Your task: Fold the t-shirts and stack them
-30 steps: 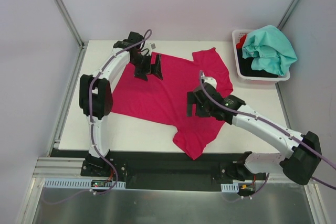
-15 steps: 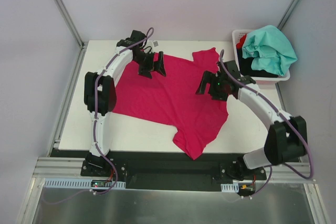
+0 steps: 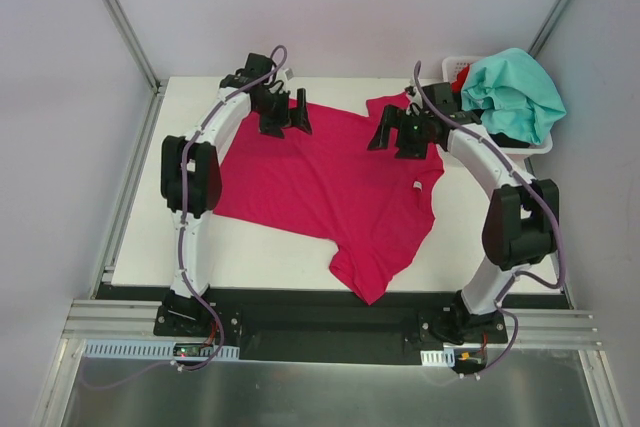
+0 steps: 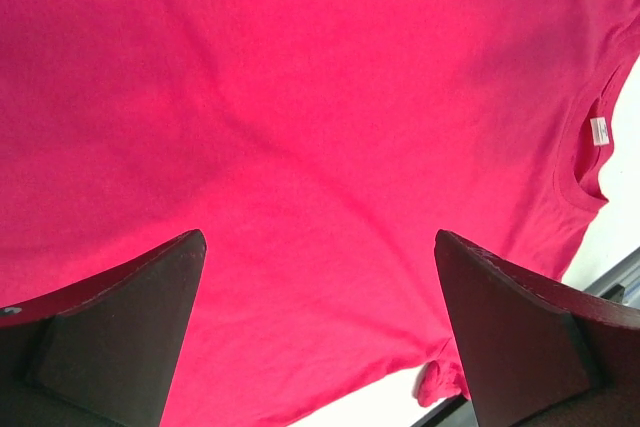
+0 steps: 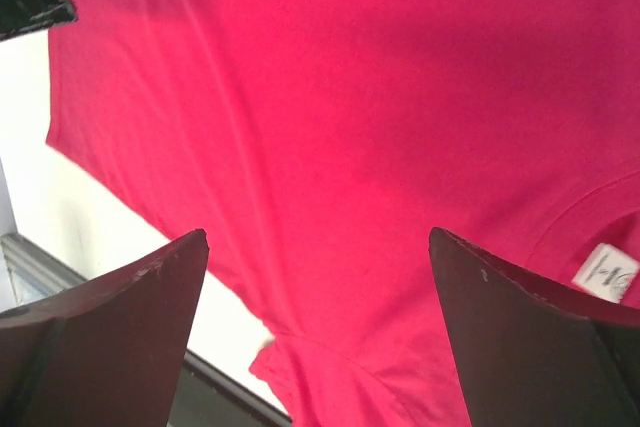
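While the magenta-pink t-shirt [image 3: 320,182] is lying spread flat on the desk [image 3: 250,257], hem toward the left and collar toward the right, both arms are reaching over its far edge, probably lining up for a first fold. Left pincer [image 3: 285,119] is hanging wide over the far hem corner; its wrist view is showing only pink cloth between the fingers, nothing gripped. Judgement: it is waiting there to pinch that corner at the same time as its partner. The white label [image 4: 598,132] is sitting inside the collar, which is marking the neck end. Right pincer [image 3: 396,137] is hovering over the far sleeve, jaws also spread wide and holding nothing. Further right, the white basket [image 3: 520,150] is holding the teal-mint t-shirt [image 3: 510,92] heaped on top and a red t-shirt [image 3: 460,75] peeking out behind, so these are waiting their turn. Against a second ago: the left pincer is sitting a touch farther back, barely shifted; the right arm, then lying low with its pincer over the shirt's middle, is now stretching up beside the basket, and the label is now showing in the top view. The shirt itself is not looking disturbed.
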Available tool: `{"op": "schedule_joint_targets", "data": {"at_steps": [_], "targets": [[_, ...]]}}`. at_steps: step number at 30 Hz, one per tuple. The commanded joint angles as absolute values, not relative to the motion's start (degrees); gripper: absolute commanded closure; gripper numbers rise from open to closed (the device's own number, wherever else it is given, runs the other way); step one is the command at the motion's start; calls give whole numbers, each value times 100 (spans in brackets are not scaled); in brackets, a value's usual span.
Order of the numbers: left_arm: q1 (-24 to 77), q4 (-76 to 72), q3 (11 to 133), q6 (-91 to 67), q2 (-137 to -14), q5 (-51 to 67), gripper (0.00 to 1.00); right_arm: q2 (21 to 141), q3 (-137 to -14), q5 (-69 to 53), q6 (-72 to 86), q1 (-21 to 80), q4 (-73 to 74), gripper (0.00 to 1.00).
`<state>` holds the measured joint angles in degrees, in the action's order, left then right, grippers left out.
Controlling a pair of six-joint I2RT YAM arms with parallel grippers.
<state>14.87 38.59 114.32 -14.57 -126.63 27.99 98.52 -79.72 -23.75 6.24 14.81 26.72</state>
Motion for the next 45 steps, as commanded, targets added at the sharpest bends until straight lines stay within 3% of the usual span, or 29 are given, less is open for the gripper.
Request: {"op": "schedule_joint_targets", "data": {"at_steps": [1,10,14,19,24,32,36,45], "targets": [[1415,3385,11444,-1564,-12270,2619,1,10185,-8507,-1882,195,1327,2558,4],[1380,2435,10767,-1863,-11857,2435,1,11469,-9754,-2468,-27,906,2610,4],[1397,2777,10574,-1741,-11594,1549,1,11970,-10607,-2136,-210,896,4065,4],[1397,3426,10240,-1608,-11285,126,1,11646,-10336,-1233,-158,905,4674,4],[1424,4120,9810,-1696,-11031,-97,1,11111,-10064,-818,-220,1124,5256,4],[1573,4544,8694,-1968,-10302,-685,1,9872,-9256,-1019,-79,1705,5546,4],[1678,4606,8097,-2284,-9828,-1535,1,9170,-8465,-1484,-18,1898,5344,4],[1539,3447,6778,-3313,-9123,-1846,1,8042,-8059,-1793,35,1934,5598,4]]}}
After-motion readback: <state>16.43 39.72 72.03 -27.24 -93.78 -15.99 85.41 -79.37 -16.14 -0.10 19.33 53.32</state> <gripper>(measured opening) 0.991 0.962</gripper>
